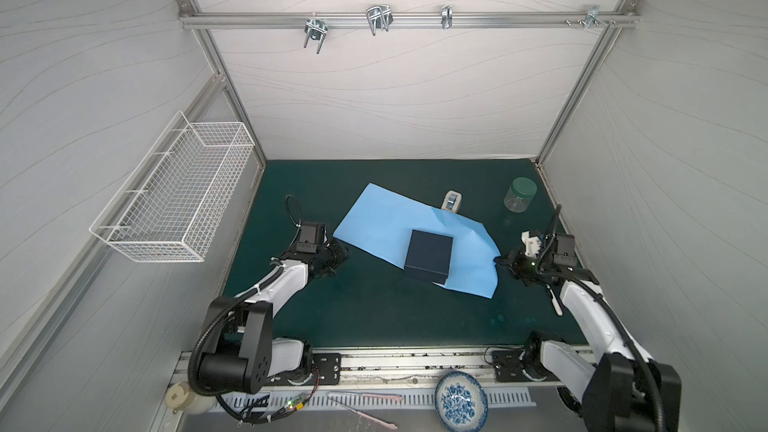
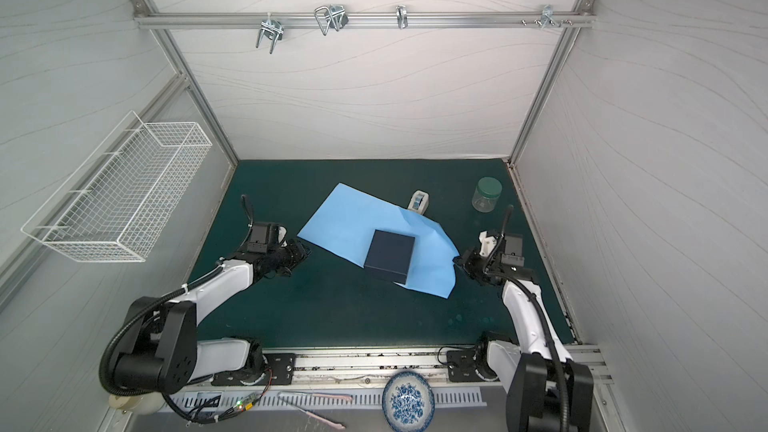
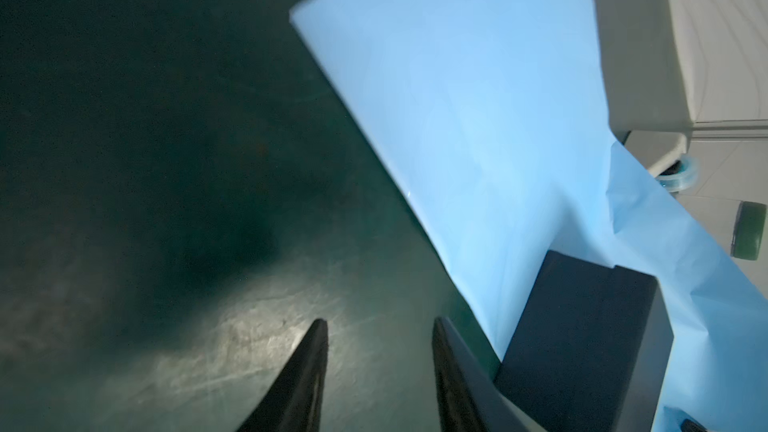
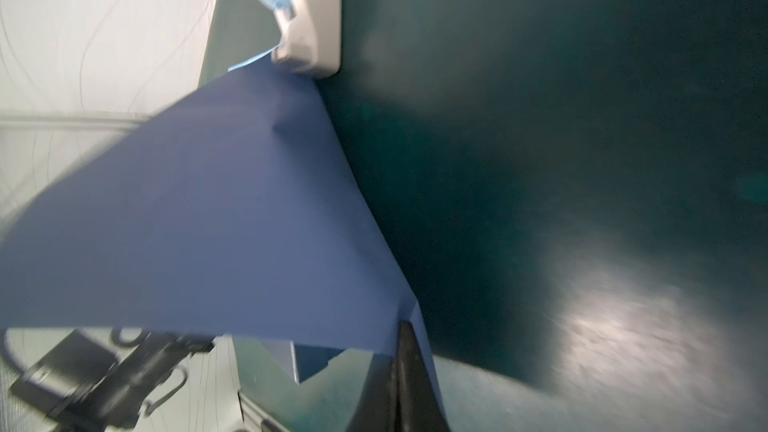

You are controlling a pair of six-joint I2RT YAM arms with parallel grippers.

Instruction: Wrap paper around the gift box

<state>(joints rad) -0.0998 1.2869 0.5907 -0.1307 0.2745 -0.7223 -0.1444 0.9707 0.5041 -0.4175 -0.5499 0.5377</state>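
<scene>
Dark navy matte squarish cardboard gift box (image 1: 429, 254) is sitting on large thin sky-blue paper sheet (image 1: 382, 222), twd its R half; the sheet is lying on dark green bench (image 1: 374, 317). R jaws are pinching together on paper's R edge, holding it raised, indigo underside showing in R wrist view. L jaws are hanging apart w/ nothing btwn, over bare bench near paper's L corner.

Near the left claw (image 3: 379, 321), the counter (image 3: 208, 347) looks scuffed with a dull sheen; the paper (image 3: 478, 118) smooth, thin; the gift box (image 3: 582, 326) matte cardboard.
</scene>
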